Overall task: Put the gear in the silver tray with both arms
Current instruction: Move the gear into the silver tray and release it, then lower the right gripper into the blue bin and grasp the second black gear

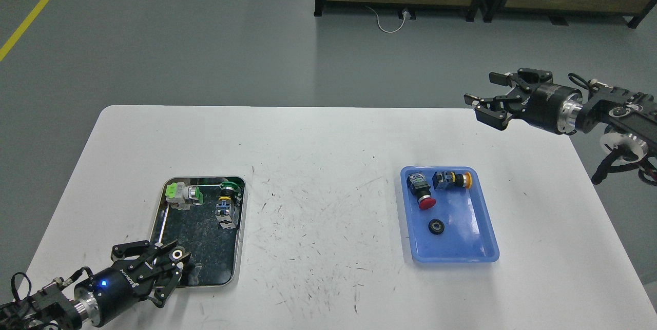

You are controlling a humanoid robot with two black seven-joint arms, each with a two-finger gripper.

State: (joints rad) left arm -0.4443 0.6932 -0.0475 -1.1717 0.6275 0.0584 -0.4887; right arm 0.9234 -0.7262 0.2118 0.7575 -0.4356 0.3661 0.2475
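The silver tray [240, 237] lies on the white table at the left and holds two push-button switches [182, 194]. My left gripper [173, 260] hovers over the tray's near left corner, shut on a small black gear [178, 254] at its fingertips. A second black gear [436, 226] lies in the blue tray [480, 248] at the right. My right gripper [486, 106] is open and empty, raised above the table's far right edge, well behind the blue tray.
The blue tray also holds a red-button switch [421, 192] and a yellow-button switch [451, 179]. A green-and-yellow switch [226, 200] lies in the silver tray's far right part. The table middle [318, 207] is bare, scratched white surface.
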